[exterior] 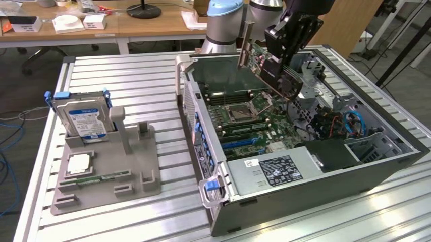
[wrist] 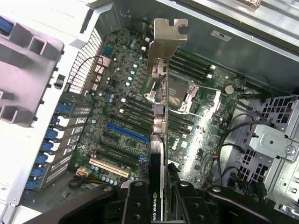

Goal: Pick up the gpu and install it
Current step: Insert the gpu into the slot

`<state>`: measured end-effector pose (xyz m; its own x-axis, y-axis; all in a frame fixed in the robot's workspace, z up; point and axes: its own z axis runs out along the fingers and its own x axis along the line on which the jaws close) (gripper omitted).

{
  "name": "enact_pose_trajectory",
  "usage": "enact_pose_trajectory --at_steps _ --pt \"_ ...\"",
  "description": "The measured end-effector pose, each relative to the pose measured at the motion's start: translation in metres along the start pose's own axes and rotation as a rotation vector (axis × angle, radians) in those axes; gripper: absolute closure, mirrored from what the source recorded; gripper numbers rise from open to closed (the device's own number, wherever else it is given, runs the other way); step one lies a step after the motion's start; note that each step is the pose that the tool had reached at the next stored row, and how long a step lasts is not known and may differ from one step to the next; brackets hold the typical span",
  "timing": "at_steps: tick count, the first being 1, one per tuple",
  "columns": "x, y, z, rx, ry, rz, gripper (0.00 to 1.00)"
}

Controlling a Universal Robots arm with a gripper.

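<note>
Above the open computer case (exterior: 380,174), which lies on its side on the slatted table (exterior: 128,80), the gripper (exterior: 286,53) pinches the gpu (exterior: 279,80) between its two fingers. The card hangs clear of everything below. It is held on edge, with the silver bracket (wrist: 167,42) at the far end from the fingers. I take this to be so that its lower edge can meet a slot squarely and the bracket can line up with the case's rear wall. From the wrist, the card's thin edge (wrist: 159,116) runs across the motherboard (wrist: 117,93), beside the long blue slot (wrist: 127,133) but not touching it.

Inside the case the motherboard lies flat on the floor, with a labelled power supply (exterior: 276,169) at the near end and cables and a metal drive cage towards the exterior view's right. Well apart, on the exterior view's left, a grey holder (exterior: 135,166) carries a hard drive (exterior: 84,118) standing upright. A processor (exterior: 77,164) and a narrow memory stick (exterior: 101,179) lie in its recesses.
</note>
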<state>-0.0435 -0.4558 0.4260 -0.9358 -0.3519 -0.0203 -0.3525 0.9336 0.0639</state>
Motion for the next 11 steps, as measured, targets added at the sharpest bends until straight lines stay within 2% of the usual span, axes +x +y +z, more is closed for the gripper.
enact_pose_trajectory --at_steps 11 --pt "0.0001 0.0000 0.0000 -0.0003 0.0008 -0.012 0.74"
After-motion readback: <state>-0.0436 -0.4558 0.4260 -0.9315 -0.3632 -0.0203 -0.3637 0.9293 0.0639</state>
